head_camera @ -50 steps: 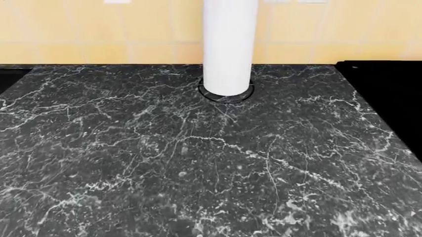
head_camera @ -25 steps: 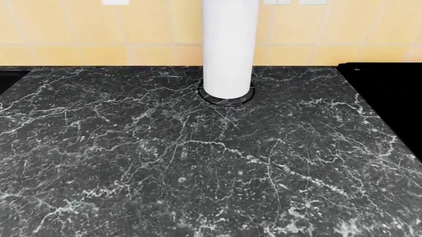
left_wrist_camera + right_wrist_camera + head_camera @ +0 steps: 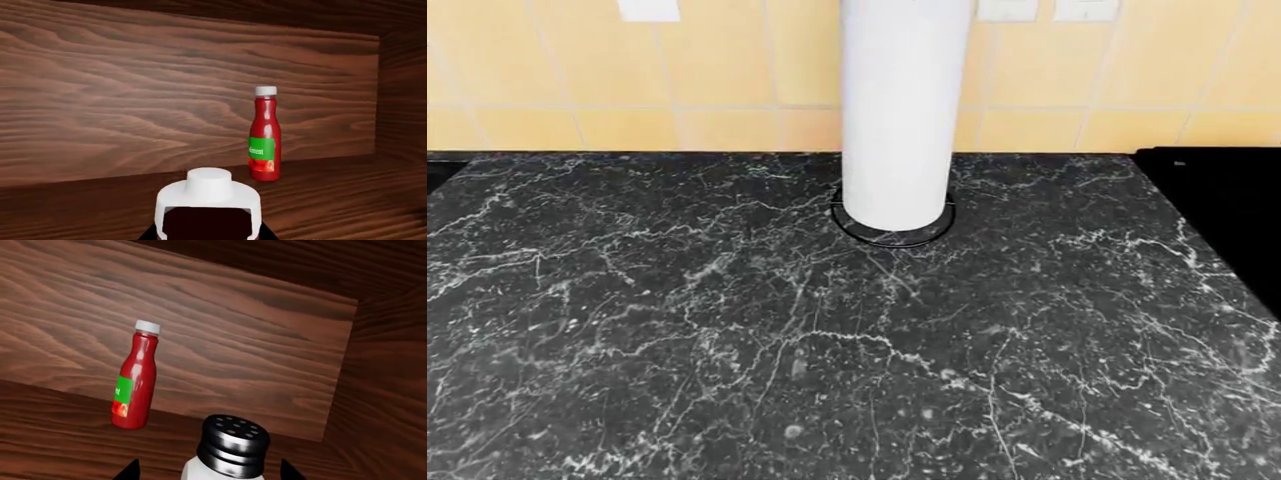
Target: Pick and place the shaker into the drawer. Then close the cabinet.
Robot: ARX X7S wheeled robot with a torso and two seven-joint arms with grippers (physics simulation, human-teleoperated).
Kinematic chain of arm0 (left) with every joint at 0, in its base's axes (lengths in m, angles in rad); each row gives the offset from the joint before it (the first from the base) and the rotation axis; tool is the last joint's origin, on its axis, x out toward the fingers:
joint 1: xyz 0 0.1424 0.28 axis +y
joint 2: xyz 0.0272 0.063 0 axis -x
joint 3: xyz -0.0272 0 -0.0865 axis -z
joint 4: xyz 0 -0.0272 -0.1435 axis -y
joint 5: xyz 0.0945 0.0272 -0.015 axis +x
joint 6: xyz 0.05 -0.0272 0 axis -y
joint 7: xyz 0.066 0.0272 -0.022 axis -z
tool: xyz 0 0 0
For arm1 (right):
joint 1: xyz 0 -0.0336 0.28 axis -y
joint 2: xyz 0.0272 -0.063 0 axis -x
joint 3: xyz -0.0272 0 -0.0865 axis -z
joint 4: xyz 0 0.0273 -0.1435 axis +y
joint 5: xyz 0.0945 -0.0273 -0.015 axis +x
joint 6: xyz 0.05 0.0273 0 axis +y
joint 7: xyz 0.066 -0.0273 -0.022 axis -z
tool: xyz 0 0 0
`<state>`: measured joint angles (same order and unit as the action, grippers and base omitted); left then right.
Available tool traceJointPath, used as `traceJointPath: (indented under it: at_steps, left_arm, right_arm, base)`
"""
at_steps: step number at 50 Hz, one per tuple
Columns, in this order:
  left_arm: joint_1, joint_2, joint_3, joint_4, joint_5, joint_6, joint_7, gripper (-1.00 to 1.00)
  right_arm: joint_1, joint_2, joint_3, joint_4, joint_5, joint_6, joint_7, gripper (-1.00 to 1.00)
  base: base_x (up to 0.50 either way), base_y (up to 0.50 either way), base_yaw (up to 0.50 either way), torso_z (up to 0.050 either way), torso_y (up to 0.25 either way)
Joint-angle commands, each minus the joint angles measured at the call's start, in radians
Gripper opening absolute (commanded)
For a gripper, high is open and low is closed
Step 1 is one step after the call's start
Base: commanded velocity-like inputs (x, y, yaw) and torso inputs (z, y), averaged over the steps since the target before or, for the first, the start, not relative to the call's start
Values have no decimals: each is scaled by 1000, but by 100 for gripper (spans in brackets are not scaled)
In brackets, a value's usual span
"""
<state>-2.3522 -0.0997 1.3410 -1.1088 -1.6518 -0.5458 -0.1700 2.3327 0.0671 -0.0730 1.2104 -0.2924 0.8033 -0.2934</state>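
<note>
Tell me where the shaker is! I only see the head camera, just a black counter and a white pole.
Observer: The shaker shows in the right wrist view, between the right gripper's fingertips, with the wooden drawer walls around it.
Operator: Is anything else in there?
Observer: Yes, a red sauce bottle with a white cap stands upright near the drawer's wall.
</note>
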Motion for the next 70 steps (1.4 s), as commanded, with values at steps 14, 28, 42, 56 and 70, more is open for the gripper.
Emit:
traceJointPath:
  at_steps: [14,28,42,56,70]
  left_arm:
    - [-4,78,-92,-199,246,192,-35,-100]
    - [-4,99,-1251,65,1408,105,-91,-100]
    - [-4,99,-1321,114,1493,183,-175,-100]
    - [-4,99,-1304,135,1476,157,-164,-100]
    - [-4,99,-1273,95,1439,154,-154,-100]
  right_arm:
    - [22,2,1,14,13,6,8,100]
    - [8,20,-2,54,20,-6,30,100]
    - [-90,33,-30,-128,-1,134,-24,-100]
    - [23,-35,21,-393,-38,59,-99,-100]
    - [23,-66,-4,-525,-84,-88,-76,-100]
  base:
    - [0,0,0,0,0]
    - [0,0,0,0,0]
    - [0,0,0,0,0]
    - [0,0,0,0,0]
    - [-36,12,0,0,0]
